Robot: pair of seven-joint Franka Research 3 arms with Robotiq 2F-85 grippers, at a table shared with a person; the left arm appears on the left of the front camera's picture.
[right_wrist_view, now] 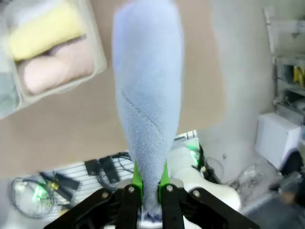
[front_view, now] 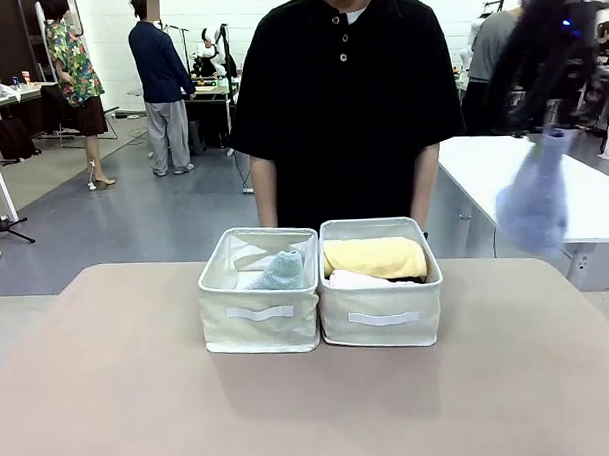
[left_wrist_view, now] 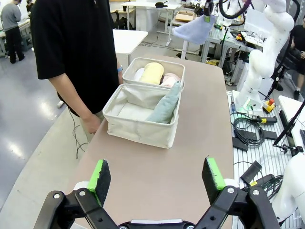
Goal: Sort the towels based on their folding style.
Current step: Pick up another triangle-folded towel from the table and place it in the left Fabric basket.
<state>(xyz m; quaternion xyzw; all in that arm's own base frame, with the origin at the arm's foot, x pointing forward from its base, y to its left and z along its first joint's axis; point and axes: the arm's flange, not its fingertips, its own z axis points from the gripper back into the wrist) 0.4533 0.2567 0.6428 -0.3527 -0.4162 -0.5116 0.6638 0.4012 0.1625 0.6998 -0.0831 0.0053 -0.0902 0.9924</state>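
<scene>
My right gripper (right_wrist_view: 150, 180) is shut on the narrow end of a light-blue cone-folded towel (right_wrist_view: 147, 95), which hangs blurred high over the table's right side (front_view: 534, 202) and shows far off in the left wrist view (left_wrist_view: 194, 29). In the left bin (front_view: 260, 325) leans a sage-green cone towel (front_view: 281, 272) (left_wrist_view: 166, 106). In the right bin (front_view: 382, 323) lie a yellow roll (front_view: 374, 257) (left_wrist_view: 152, 72) (right_wrist_view: 43, 29), a pink roll (left_wrist_view: 170, 79) (right_wrist_view: 57, 67) and a white roll (left_wrist_view: 139, 74). My left gripper (left_wrist_view: 156, 174) hovers open above the near table, with nothing between its fingers.
A person in a black shirt (front_view: 345, 96) stands right behind the bins, one hand (left_wrist_view: 90, 123) at the table edge. A white table (front_view: 523, 175) stands at the back right. Cables and the right arm's base (left_wrist_view: 259, 76) lie beside the table.
</scene>
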